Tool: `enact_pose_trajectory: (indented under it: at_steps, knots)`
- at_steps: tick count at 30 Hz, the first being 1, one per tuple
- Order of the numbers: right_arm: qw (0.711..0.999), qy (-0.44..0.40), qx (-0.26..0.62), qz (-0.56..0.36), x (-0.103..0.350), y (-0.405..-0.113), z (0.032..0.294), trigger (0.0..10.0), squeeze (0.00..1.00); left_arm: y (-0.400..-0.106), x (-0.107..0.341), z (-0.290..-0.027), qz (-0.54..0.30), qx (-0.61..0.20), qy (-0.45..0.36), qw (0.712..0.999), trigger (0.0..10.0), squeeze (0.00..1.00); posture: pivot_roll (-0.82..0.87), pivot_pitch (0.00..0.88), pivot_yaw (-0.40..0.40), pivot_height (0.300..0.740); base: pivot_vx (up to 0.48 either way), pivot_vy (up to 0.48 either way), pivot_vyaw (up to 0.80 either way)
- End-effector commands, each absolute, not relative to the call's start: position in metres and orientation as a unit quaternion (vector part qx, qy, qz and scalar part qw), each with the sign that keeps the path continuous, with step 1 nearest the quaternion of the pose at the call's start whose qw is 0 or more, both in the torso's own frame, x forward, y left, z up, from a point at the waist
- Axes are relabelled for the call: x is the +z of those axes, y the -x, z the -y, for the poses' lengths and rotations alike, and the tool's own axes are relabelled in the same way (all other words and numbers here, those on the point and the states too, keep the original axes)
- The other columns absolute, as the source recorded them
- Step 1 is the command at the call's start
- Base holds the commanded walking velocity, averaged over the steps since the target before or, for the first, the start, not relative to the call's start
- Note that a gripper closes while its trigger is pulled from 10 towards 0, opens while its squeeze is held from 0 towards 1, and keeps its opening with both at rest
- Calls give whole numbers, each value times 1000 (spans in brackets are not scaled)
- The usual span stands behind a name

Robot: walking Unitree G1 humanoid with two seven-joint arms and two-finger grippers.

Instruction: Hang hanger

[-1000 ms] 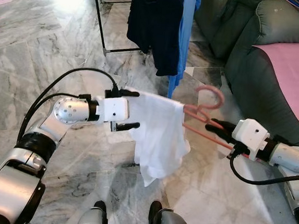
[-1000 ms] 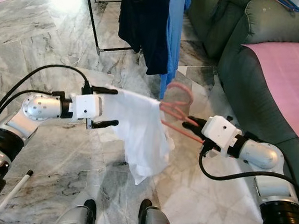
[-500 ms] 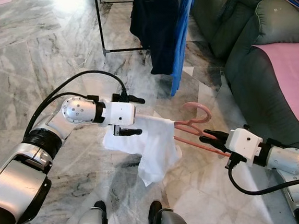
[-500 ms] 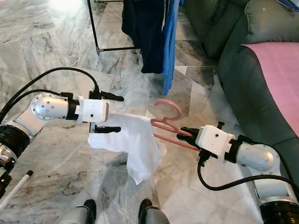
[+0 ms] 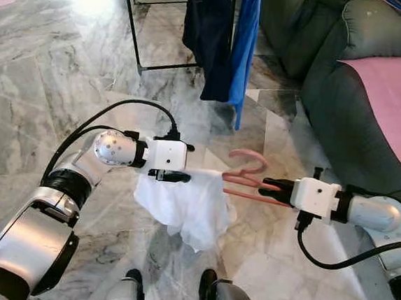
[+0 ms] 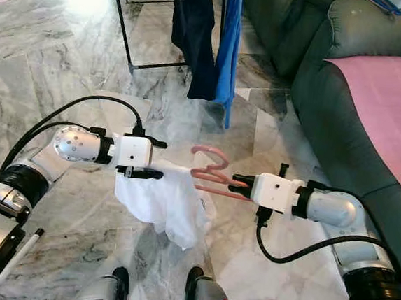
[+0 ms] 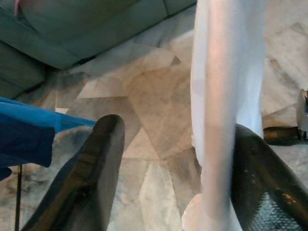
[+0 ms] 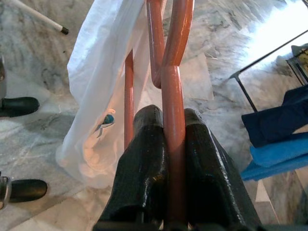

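Hanger, curved pink rod draped in limp white cloth, pinched by right pincer; left pincer spread.

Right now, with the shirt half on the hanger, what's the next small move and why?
Probably close the left gripper on the white shirt, to draw it straight. The right gripper is clamped on the pink hanger, and the shirt sags in a bunch below it, so it likely needs spreading before going to the rack.

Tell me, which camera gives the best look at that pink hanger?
The right wrist view: the pink hanger runs clamped between the right gripper's fingers. Both eye views show its hook and bars small, the white shirt draped over it.
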State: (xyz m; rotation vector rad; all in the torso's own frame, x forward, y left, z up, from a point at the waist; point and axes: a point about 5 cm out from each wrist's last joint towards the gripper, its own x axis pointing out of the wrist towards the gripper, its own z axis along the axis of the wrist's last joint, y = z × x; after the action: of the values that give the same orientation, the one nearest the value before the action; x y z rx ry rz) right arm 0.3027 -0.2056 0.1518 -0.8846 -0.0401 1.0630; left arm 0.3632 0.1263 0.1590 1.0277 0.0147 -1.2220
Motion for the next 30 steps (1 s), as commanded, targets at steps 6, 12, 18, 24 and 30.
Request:
enact_pose_trajectory:
  at_steps: [6, 12, 18, 24, 30]
  knots:
    - [761, 421, 492, 44, 159, -305, 198, 10000, 0, -363, 157, -128, -36, -563, -478, 674, 0, 0, -95, 283, -34, 740, 0, 0, 0]
    - [759, 427, 490, 44, 158, -307, 197, 10000, 0, -363, 156, -129, -50, -570, -482, 664, 0, 0, -93, 282, -34, 740, 0, 0, 0]
    - [757, 430, 491, 43, 158, -308, 196, 10000, 0, -364, 157, -127, -56, -575, -477, 662, 0, 0, -93, 282, -35, 740, 0, 0, 0]
    - [755, 432, 492, 40, 156, -308, 196, 10000, 0, -364, 157, -127, -62, -580, -478, 657, 0, 0, -93, 281, -37, 740, 0, 0, 0]
    - [751, 437, 494, 38, 154, -308, 194, 10000, 0, -363, 156, -127, -70, -585, -476, 654, 0, 0, -92, 280, -38, 740, 0, 0, 0]
